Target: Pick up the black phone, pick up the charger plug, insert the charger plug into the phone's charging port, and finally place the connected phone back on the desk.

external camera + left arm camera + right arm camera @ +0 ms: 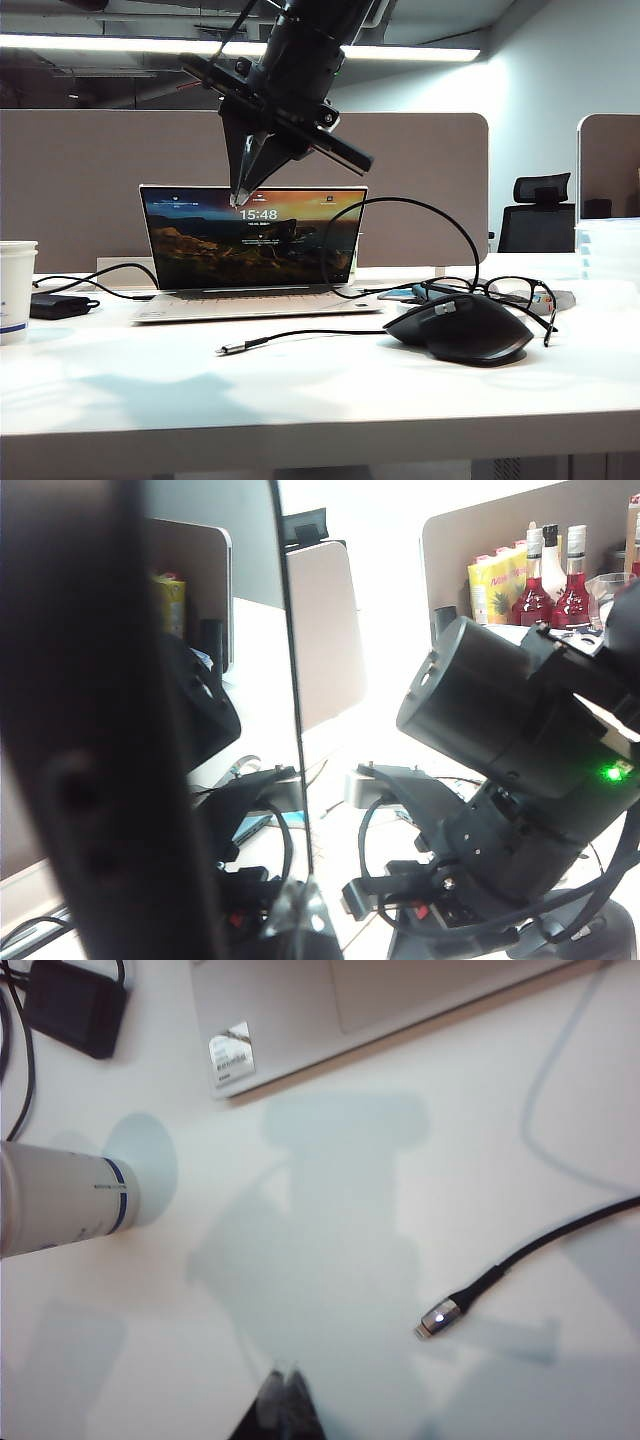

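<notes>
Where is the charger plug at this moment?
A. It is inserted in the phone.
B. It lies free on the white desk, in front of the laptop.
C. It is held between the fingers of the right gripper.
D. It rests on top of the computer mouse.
B. The charger plug lies bare on the desk before the laptop, while the shut right gripper hovers above it, holding nothing.

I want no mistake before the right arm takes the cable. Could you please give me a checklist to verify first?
1. Black phone held by left gripper: ok, it appears clamped.
2. Charger plug lying free on the desk: ok.
3. Right gripper open for grasping: not ok, shut.
4. Right gripper over the plug: not ok, off to one side.
5. Charging port facing the plug: cannot tell.
</notes>
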Tool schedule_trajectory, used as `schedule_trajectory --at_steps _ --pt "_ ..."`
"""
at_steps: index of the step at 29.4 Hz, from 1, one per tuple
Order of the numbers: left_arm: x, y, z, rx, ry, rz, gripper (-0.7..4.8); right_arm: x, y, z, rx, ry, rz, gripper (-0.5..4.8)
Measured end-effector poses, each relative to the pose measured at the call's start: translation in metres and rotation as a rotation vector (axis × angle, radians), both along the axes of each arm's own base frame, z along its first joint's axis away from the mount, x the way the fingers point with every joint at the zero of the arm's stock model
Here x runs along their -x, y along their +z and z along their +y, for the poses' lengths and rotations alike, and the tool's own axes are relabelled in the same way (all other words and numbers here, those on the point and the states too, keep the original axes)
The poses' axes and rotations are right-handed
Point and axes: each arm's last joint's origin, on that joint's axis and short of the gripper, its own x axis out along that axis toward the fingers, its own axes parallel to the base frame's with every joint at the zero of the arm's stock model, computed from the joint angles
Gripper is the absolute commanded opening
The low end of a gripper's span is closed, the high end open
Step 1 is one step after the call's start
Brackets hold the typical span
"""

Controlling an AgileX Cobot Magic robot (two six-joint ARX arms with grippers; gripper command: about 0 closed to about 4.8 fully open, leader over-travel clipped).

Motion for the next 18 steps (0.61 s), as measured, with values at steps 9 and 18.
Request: schedule_trajectory --at_steps 9,18 --pt "0.001 0.001 0.0 0.0 -0.001 -0.007 -0.06 -0.007 -0.016 0.009 -0.025 0.031 0.027 3.69" --pt "0.004 0.002 0.002 0.007 -0.001 -0.021 -0.06 -0.016 -0.048 0.018 -0.054 -0.057 0.153 2.47"
